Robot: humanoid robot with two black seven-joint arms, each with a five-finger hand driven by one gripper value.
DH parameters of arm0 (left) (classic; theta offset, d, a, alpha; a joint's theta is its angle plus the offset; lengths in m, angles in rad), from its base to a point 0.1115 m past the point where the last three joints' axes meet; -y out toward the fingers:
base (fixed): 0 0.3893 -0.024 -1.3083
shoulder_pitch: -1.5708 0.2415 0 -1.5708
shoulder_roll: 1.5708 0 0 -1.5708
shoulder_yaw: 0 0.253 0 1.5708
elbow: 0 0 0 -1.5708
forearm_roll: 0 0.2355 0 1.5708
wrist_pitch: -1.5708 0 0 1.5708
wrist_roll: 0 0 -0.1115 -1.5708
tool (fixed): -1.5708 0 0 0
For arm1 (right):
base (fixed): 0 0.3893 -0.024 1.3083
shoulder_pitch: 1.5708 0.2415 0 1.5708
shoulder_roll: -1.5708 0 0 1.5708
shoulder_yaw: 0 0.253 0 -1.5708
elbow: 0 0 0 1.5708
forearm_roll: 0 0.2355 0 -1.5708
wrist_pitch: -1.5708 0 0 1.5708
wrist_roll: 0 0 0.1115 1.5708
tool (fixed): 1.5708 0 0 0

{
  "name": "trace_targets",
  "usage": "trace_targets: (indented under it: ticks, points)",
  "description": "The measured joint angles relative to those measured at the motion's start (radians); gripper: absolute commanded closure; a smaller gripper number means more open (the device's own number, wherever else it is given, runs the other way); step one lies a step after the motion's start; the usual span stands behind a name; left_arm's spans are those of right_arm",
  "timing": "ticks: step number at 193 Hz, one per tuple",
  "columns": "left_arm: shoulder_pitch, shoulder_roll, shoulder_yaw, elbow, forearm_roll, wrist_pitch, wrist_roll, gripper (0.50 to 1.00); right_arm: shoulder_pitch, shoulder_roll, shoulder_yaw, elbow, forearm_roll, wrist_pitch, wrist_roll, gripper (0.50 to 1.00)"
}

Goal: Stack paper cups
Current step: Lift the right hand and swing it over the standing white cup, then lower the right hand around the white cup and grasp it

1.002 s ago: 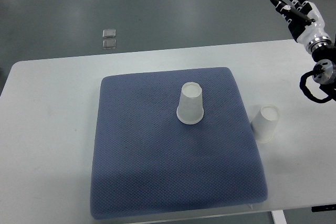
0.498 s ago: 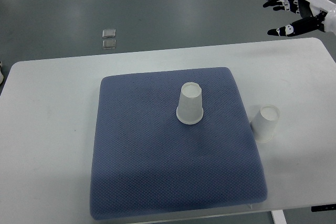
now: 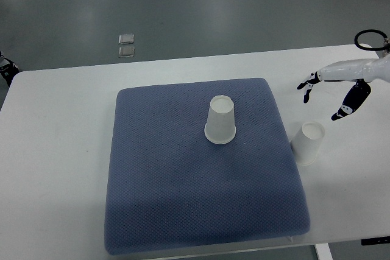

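Note:
One white paper cup [image 3: 220, 120] stands upside down near the middle of the blue cushion [image 3: 183, 199]. A second white paper cup [image 3: 308, 143] stands upside down on the white table [image 3: 61, 150], just off the cushion's right edge. My right hand [image 3: 326, 95] comes in from the right edge, fingers spread and empty, hovering above and to the right of the second cup, not touching it. A small part of my left hand [image 3: 6, 68] shows at the far left edge.
Two small clear squares [image 3: 127, 45] lie on the grey floor beyond the table's far edge. A black cable loop [image 3: 368, 39] shows by the right arm.
My right hand has swung down from the upper right corner and turned, and is now low over the table near the second cup. The left hand has crept into view. The cups have not moved.

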Motion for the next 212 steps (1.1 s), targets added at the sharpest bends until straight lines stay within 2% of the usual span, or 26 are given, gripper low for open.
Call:
trace_targets:
  ticks: [32, 62, 149, 212]
  points:
    - [0.000, 0.000, 0.000, 0.000, 0.000, 0.000, 0.000, 0.500, 0.079, -0.006, -0.078, 0.035, -0.023, 0.016, 0.011, 0.595]
    - [0.000, 0.000, 0.000, 0.000, 0.000, 0.000, 0.000, 0.500, 0.092, 0.015, -0.096, 0.039, -0.029, 0.006, 0.002, 0.595]
    - [0.000, 0.000, 0.000, 0.000, 0.000, 0.000, 0.000, 0.500, 0.005, 0.050, -0.097, 0.052, -0.024, -0.043, -0.004, 0.595]
    - [0.000, 0.000, 0.000, 0.000, 0.000, 0.000, 0.000, 0.500, -0.069, 0.079, -0.097, 0.034, -0.028, -0.130, -0.004, 0.597]
